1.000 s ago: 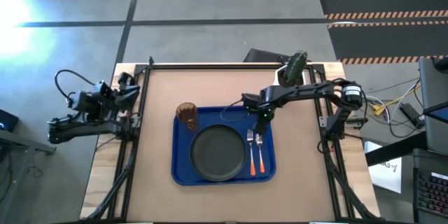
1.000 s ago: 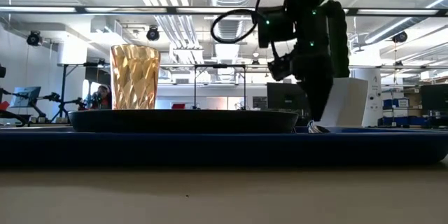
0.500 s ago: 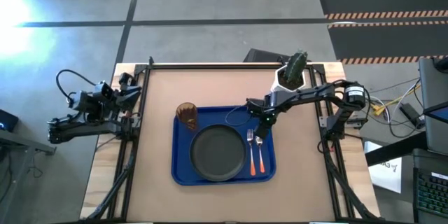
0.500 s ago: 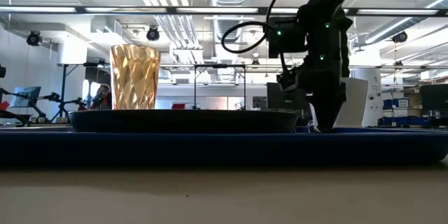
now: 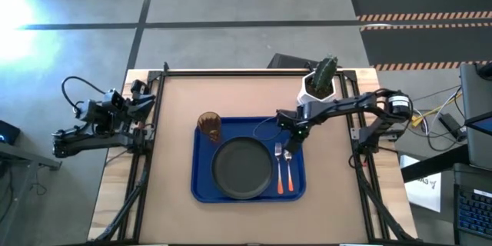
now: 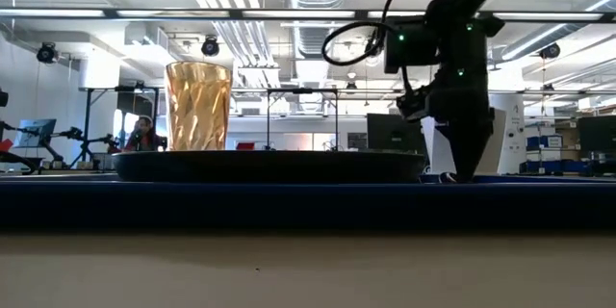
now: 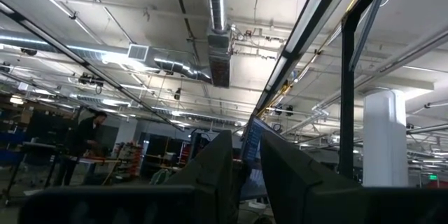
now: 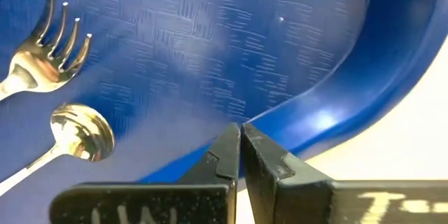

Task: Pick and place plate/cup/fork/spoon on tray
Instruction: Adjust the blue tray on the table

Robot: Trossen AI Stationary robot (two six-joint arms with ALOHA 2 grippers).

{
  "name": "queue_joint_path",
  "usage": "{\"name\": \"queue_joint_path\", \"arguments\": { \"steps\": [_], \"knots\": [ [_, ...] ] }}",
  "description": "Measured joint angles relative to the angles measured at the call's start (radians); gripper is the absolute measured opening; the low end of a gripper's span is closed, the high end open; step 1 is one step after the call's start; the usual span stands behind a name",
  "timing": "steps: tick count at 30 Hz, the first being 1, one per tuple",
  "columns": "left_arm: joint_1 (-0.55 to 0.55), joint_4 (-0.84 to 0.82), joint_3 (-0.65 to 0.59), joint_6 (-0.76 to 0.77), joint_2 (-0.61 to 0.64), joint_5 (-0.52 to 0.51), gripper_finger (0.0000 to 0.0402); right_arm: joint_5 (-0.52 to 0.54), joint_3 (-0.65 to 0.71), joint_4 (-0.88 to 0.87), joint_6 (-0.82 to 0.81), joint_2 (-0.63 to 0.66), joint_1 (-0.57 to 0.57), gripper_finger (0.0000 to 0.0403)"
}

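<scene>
My right tool (image 8: pixel 240 155) has its two dark fingers pressed together with nothing between them, tips down at the raised far-right rim of the large bright blue rectangular plastic tray (image 8: pixel 329 112), seemingly touching it. From above, this tool (image 5: pixel 293 140) sits just beyond the heads of the cutlery, at the tray's (image 5: pixel 201 175) far-right corner.

Nearest to it is the small metal spoon with the rounded bowl and orange plastic handle (image 5: pixel 290 171), whose bowl (image 8: pixel 82 133) lies just beside my fingertips on the tray floor. Next to that is the small metal fork with tines and an orange handle (image 5: pixel 280 171), tines (image 8: pixel 50 50) pointing toward the far edge. Both lie parallel, long axes running near-to-far, handles toward the counter's near side and heads toward my tool.

Beyond them, toward the tray's middle, the round matte black plate with a raised rim (image 5: pixel 241 168) lies flat, and the small translucent amber plastic tumbler (image 5: pixel 209 126) stands upright at the far-left corner. All four pieces rest on the tray, so I judge the placing done.

What matters next is clearance: the spoon is the closest piece, lying toward the near side of my tool, so I should lift away up and toward the far right.

My left tool (image 5: pixel 144 101) waits well off at the counter's left edge; its fingers stand slightly apart. A white pot with a green cactus (image 5: pixel 320 78) stands behind my right arm.
</scene>
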State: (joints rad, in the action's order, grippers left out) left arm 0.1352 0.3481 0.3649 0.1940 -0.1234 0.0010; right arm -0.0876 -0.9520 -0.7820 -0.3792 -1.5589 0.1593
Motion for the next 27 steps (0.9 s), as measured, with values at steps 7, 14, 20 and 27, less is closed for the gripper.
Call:
{"name": "queue_joint_path", "arguments": {
  "steps": [7, 14, 20, 27],
  "knots": [
    [0.0, 0.0, 0.0, 0.0, 0.0, 0.0, 0.0058, 0.009, 0.026, -0.002, -0.021, 0.053, 0.0, 0.0008],
    [0.0, 0.0, 0.0, 0.0, 0.0, 0.0, 0.0058, 0.009, 0.026, 0.011, -0.021, 0.059, 0.0, 0.0008],
    [0.0, 0.0, 0.0, 0.0, 0.0, 0.0, 0.0058, 0.009, 0.026, 0.018, -0.021, 0.059, 0.0, 0.0008],
    [0.0, 0.0, 0.0, 0.0, 0.0, 0.0, 0.0058, 0.009, 0.025, 0.032, -0.021, 0.057, 0.0, 0.0008]
  ]
}}
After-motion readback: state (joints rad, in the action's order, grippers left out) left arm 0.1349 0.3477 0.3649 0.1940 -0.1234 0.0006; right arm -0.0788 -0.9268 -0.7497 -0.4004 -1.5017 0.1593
